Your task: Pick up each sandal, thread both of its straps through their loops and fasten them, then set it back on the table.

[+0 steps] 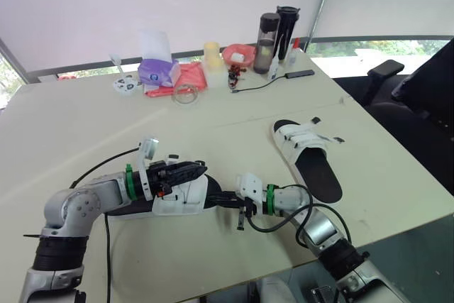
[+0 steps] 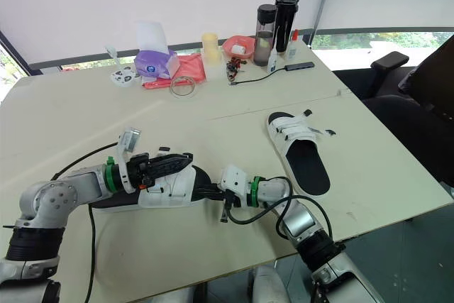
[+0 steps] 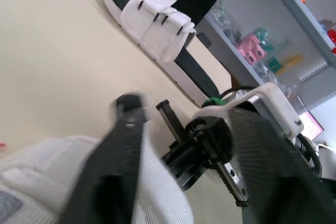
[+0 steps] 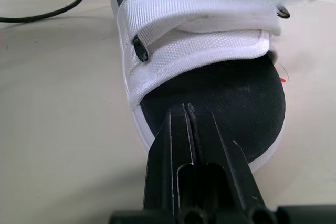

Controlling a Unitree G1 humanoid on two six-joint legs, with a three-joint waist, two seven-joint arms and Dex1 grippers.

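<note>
So, the near sandal (image 1: 181, 204) was lying flat on the table (image 1: 85, 125), not lifted yet by the look of it. The left gripper (image 1: 181, 172) was laid across the top of that sandal's white straps. Whether it was actually clamped on one couldn't be told, since that bit was too smeared in the left wrist view. The right gripper (image 4: 185, 109) was closed up tight with nothing in it, its tip poked against the black footbed at the sandal's rounded end, just past the straps. The second sandal (image 1: 306, 152) was parked well to the right of the near sandal and further back, untouched.

What could go wrong, imo: with a shut gripper pressed on the end, the near sandal could simply get shoved along the table instead of picked up. A strap could also be dragged out of line if the left arm pulled while the sole was pinned.

View differences: a dark loop (image 4: 139, 48) on the side of the near sandal's strap was shown clearly in the right wrist view, while in the head views it could barely be made out. The second sandal was given by the head views, which the right wrist view lacked.
</note>
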